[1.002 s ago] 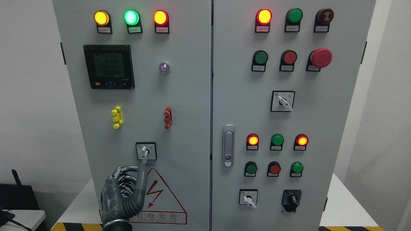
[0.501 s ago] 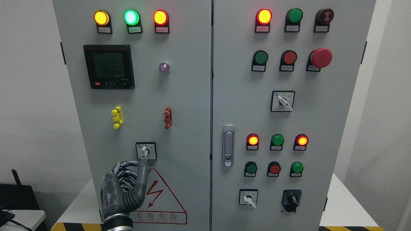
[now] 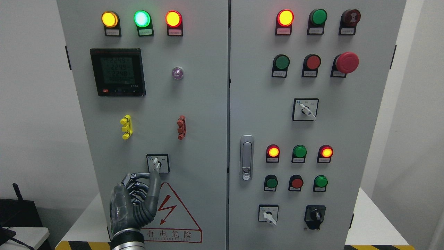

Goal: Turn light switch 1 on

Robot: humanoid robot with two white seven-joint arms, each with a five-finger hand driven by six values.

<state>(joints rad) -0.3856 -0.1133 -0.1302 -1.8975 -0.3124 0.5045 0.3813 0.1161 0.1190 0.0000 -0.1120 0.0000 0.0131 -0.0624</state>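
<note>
A small rotary switch (image 3: 157, 163) with a white lever sits in a black-framed square low on the left cabinet door (image 3: 201, 104). My left hand (image 3: 138, 198) rises from the bottom edge just below it. The thumb stands up with its tip touching the lever's lower end, while the other fingers (image 3: 133, 185) are curled in. The lever points down and slightly left. My right hand does not show.
The left door carries three lit lamps (image 3: 142, 19), a meter display (image 3: 117, 72) and a yellow (image 3: 126, 127) and a red clip (image 3: 181, 127). The right door has a handle (image 3: 246, 158), push buttons, an emergency stop (image 3: 347, 63) and more rotary switches (image 3: 305, 109).
My left hand has moved up a little, and the thumb tip now sits against the lever's bottom end. The lever has tilted slightly.
</note>
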